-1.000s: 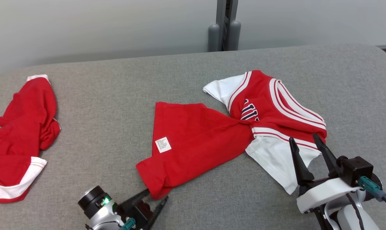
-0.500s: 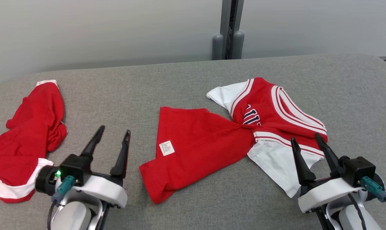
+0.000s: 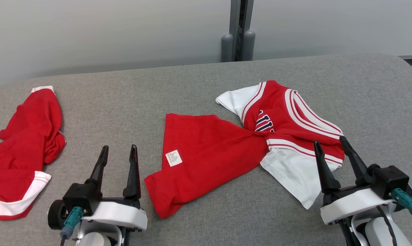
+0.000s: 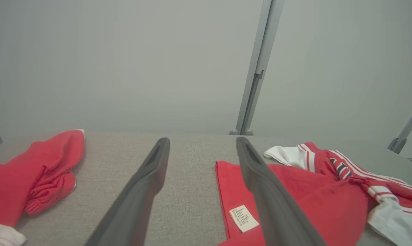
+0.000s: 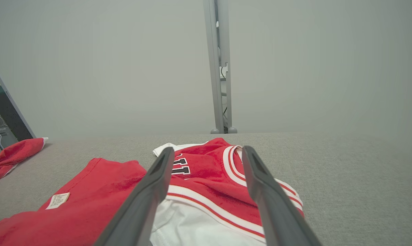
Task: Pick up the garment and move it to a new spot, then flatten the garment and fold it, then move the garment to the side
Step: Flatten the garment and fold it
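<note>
The garment is a red and white shirt with striped trim and dark lettering, lying twisted at its middle on the grey table, a white label facing up. It also appears in the left wrist view and the right wrist view. My left gripper stands open just left of the garment's near left corner, apart from it and holding nothing. My right gripper is open at the garment's white near right sleeve, its fingers raised over the cloth with nothing between them.
A second red garment with white trim lies crumpled at the table's left edge. A grey post stands behind the far edge against a pale wall. The grey table curves away at its right corner.
My left gripper moved away from the garment's near left corner, opened, and swung left to stand upright beside it. The right gripper held still. The camera shifted slightly.
</note>
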You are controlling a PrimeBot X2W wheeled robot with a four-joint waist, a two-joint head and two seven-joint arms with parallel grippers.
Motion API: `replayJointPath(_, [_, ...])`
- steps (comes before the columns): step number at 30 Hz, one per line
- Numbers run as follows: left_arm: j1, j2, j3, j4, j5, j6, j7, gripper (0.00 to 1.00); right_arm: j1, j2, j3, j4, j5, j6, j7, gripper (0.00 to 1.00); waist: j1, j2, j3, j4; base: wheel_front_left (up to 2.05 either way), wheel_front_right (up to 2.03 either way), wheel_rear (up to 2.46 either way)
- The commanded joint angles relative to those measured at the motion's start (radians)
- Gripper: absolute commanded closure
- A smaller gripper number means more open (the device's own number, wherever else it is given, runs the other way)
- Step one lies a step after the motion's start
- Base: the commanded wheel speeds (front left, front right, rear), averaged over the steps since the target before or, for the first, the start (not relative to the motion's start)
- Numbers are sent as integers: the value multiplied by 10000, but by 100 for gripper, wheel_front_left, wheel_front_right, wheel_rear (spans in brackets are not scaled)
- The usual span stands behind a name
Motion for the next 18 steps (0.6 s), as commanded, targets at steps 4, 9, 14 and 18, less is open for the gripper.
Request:
replayJointPath(4, [-75,-77,76,516,513,-354,-2,0,63,-60,-82,-56,-48,1,-29,0,0,0,60,6,0,0,0])
replayJointPath(9, [-486,158,-462,2113,1076,-737,146,0,-38,-39,-11,-62,-72,1,-25,0,0,0,193,-69,0,0,0])
replayJointPath(14, [-980,165,-690,3271,1222,-780,572,0,-67,-5,80,12,-126,1,-24,0,0,0,314,-188,0,0,0])
replayJointPath(18, [-1461,317,-1068,4094,1441,-1074,912,0,-104,42,121,82,-154,1,-26,0,0,0,461,-319,0,0,0])
